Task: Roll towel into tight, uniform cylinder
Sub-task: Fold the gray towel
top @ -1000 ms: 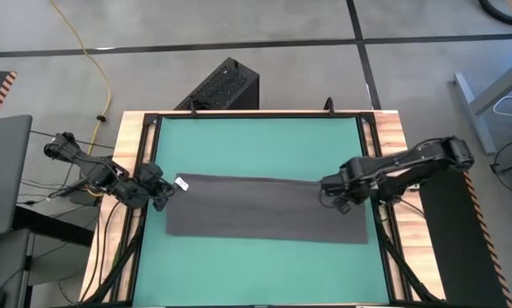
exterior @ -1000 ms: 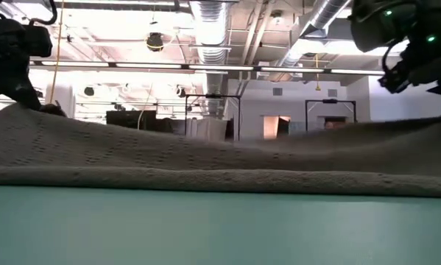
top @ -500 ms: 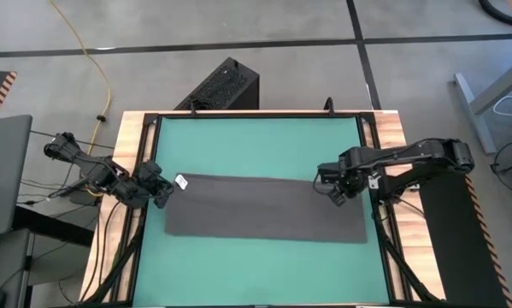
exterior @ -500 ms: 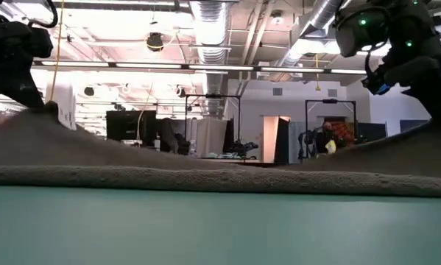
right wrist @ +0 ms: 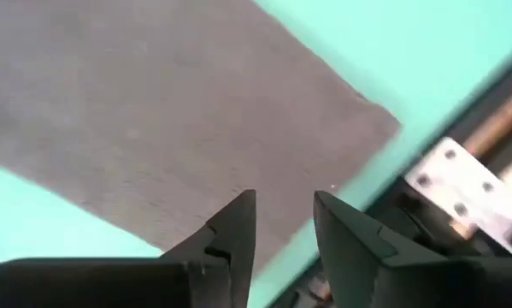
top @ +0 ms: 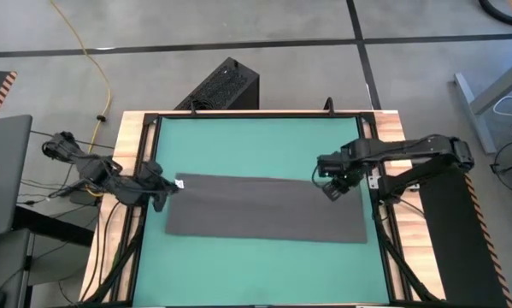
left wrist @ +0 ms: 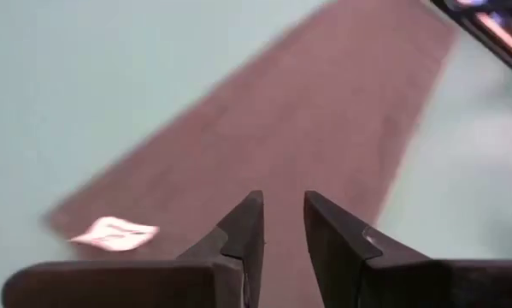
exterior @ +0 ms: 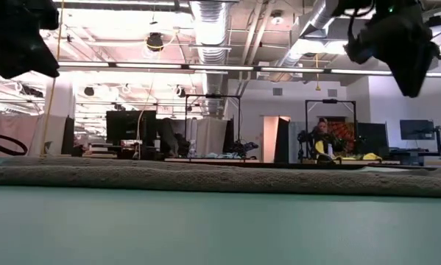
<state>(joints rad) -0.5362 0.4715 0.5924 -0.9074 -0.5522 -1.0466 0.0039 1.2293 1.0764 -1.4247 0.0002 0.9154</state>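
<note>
Towel [top: 264,208] flat on the green mat [top: 256,141], long dark grey strip across the middle, no roll begun that I can see. White tag [top: 181,182] sits at its far corner on my left side. From table height it is just a low fuzzy band [exterior: 220,179] with a thick near edge. I judge it soft, light and limp, likely to bunch or skew if only one end gets pushed, so I would pinch it at a short end, both corners together, and keep the fold even from the first turn.

Left gripper [top: 159,195] hangs just off the towel's left end near the tag; its wrist view shows the fingers [left wrist: 243,235] parted with a narrow gap and nothing between them. Right gripper [top: 332,186] is above the far edge near the right end, jaws also apart and empty, cloth visible below [right wrist: 179,111].

Hard to tell: how high either gripper sits over the cloth, since the low view cuts both off at the top. Left wrist picture is smeared, so weave and tag detail are lost
</note>
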